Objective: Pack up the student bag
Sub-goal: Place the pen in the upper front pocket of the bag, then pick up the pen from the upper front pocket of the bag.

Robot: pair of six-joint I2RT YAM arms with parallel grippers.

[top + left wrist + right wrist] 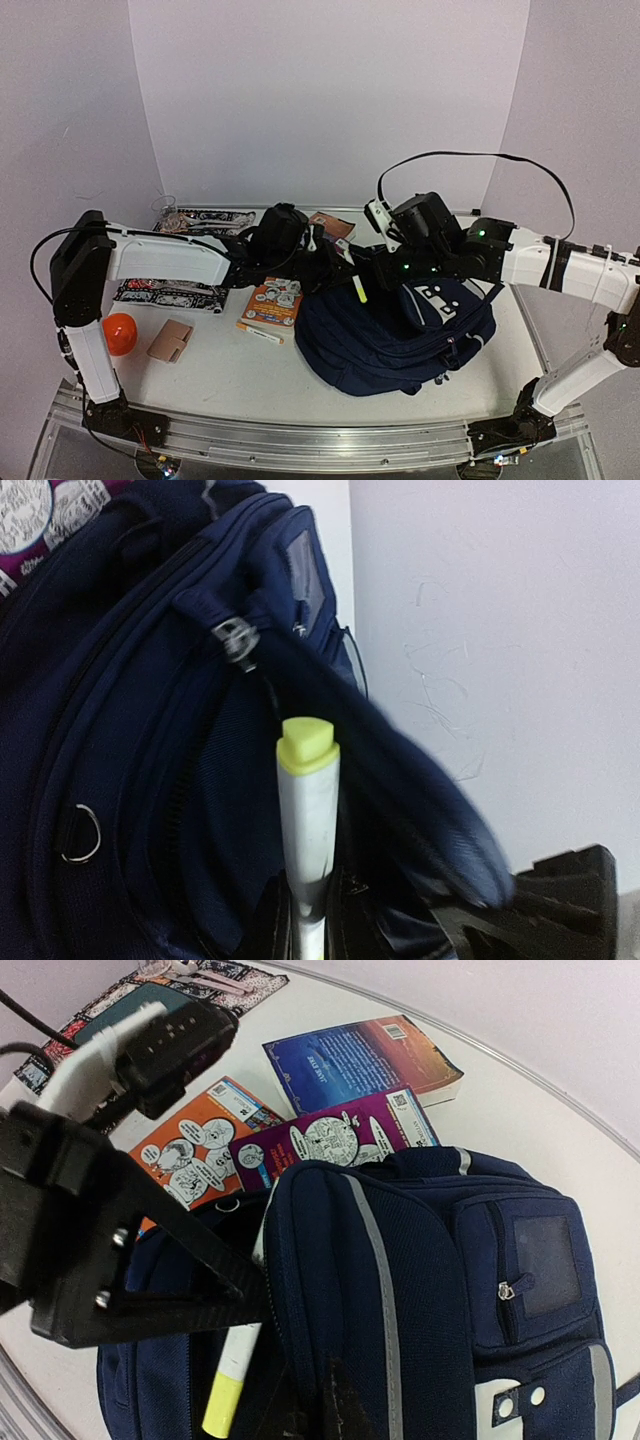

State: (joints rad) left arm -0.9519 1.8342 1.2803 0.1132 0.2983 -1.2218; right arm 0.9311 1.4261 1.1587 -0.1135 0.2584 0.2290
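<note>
The student bag (pixel 385 340) lies slumped on the white table (pixel 230 385), right of centre: big, navy blue, grey stripes down its front. White buckle patches face up, the small front pocket is zipped shut, and the main compartment gapes open, its flap lifted.

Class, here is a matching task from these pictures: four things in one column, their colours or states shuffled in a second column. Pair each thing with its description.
Column one
1. highlighter
2. student bag
3. ball
4. wallet

Column two
A. tan, lying flat beside the ball
B. navy blue with grey stripes
C. orange and round
D. white with a yellow end, held in the left claw

Pairs: 1-D, 2-B, 3-C, 4-A
</note>
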